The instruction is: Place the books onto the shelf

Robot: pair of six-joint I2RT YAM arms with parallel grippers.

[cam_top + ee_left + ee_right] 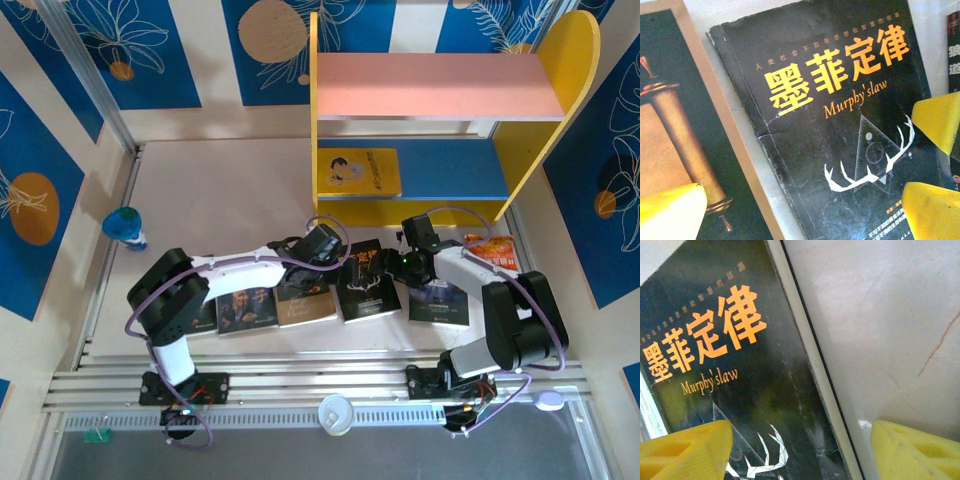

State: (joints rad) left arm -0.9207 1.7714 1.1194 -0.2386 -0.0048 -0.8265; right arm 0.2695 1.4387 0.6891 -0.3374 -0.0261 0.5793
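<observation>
Five books (247, 308) lie flat in a row on the bench (220, 200), just in front of the shelf (440, 88), none of them on it yet. Both hands hover over the antler book (368, 285) in the middle of the row. Your left hand (335, 255) is spread wide and empty, reaching from above the brown book (670, 125) across to the antler cover. Your right hand (800, 455) is also parted and holds nothing. One pad (685, 450) sits above the cover and the other (915, 450) above bare bench, so the book's long right edge runs between them.

Expect this paperback to be light, thick and fairly stiff. Its cover looks glossy, so a pad pressed down on it will likely skid. The spine is creased and scuffed, so go gently there. Lying flat, it offers no lip to get under. I'd take it by that long right edge, where a strip of bench separates it from the wolf book (438, 302). Tip the edge up, then pinch across the thickness near mid-length so the ends balance. Gripped at a corner, it would probably twist.
</observation>
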